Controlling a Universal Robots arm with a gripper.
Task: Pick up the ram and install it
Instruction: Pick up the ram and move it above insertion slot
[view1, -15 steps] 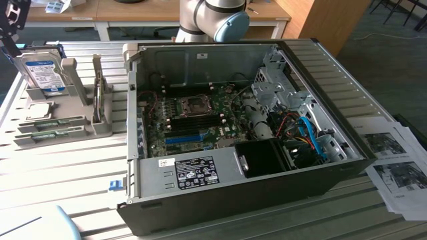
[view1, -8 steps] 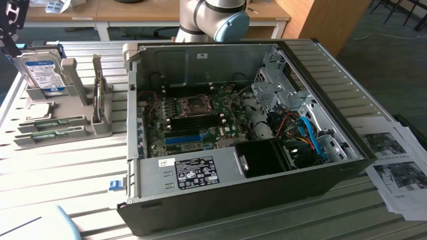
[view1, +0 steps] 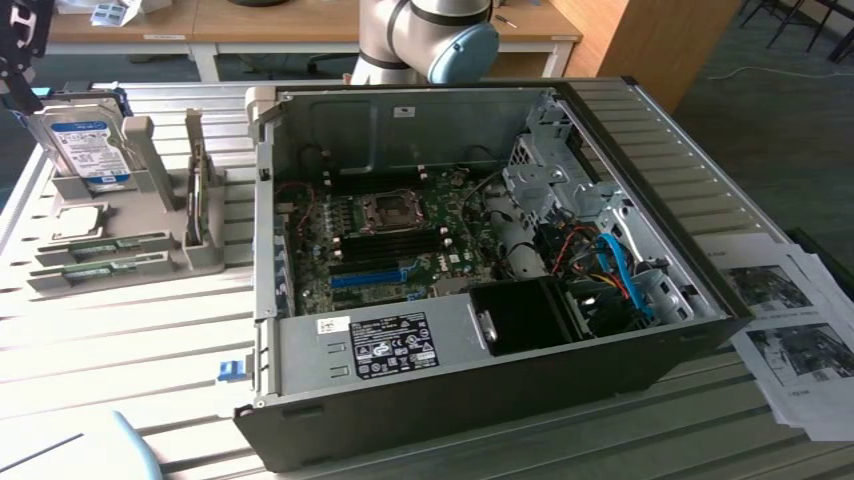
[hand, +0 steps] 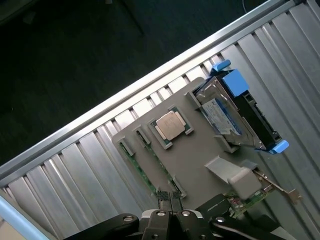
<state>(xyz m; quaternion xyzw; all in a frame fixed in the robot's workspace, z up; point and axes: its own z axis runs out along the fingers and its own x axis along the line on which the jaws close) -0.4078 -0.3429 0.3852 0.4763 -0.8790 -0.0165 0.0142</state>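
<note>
Little is done yet: the thin green ram stick (hand: 142, 170) sits unlifted in the flat grey plastic holder (hand: 195, 160), with the gripper (hand: 170, 196) pinched closed and empty just over that holder.

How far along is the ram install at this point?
Done: nothing; both ram sticks lie in the gray holder. In hand: nothing; the shut gripper hangs above them. Left: pickup and seating in the open case.
</note>
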